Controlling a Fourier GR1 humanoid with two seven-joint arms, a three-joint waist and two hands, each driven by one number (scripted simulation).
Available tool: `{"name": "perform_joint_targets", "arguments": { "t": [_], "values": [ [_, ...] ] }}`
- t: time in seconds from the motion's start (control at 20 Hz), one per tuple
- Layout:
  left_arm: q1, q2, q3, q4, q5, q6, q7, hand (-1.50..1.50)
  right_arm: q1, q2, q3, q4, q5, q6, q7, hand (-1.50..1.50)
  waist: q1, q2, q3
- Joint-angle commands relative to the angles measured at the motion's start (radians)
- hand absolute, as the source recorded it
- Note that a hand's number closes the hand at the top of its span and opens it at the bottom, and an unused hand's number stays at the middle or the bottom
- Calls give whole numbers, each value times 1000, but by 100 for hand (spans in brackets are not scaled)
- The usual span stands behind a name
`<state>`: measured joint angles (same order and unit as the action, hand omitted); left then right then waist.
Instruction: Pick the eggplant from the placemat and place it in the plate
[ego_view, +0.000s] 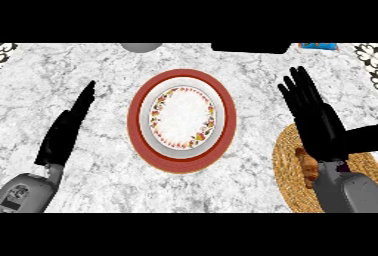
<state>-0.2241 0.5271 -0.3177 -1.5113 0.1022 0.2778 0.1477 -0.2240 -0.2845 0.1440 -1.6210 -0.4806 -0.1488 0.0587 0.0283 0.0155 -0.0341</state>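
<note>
A round plate with a wide red rim and a white, flower-edged centre lies in the middle of the marble counter. At the right edge lies a woven tan placemat. On it a small brown-orange item shows only in part, hidden by my right wrist; it does not look like a purple eggplant. My right hand hovers over the placemat's far side, open with fingers straight and pointing away. To the left of the plate my left hand rests open, seen edge-on and holding nothing.
Along the counter's far edge are a grey rounded object, a black block and a blue-and-orange item. Patterned pieces show at the far corners.
</note>
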Motion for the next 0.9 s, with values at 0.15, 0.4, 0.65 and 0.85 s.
{"name": "perform_joint_targets", "arguments": {
  "t": [0.15,0.4,0.65,0.85],
  "values": [
    [152,-69,73,23,69,68,0,0,26,-227,-110,-17,-159,249,171,150,-23,-18,34],
    [136,-116,47,50,84,75,48,0,-38,-604,-25,-40,347,318,80,150,-32,-24,8],
    [176,-171,60,59,102,116,43,0,212,-371,-191,183,192,182,-196,150,-69,-13,40],
    [176,-181,50,43,92,116,40,0,274,-358,-235,280,25,492,-461,-150,-45,-13,40]
  ]
}}
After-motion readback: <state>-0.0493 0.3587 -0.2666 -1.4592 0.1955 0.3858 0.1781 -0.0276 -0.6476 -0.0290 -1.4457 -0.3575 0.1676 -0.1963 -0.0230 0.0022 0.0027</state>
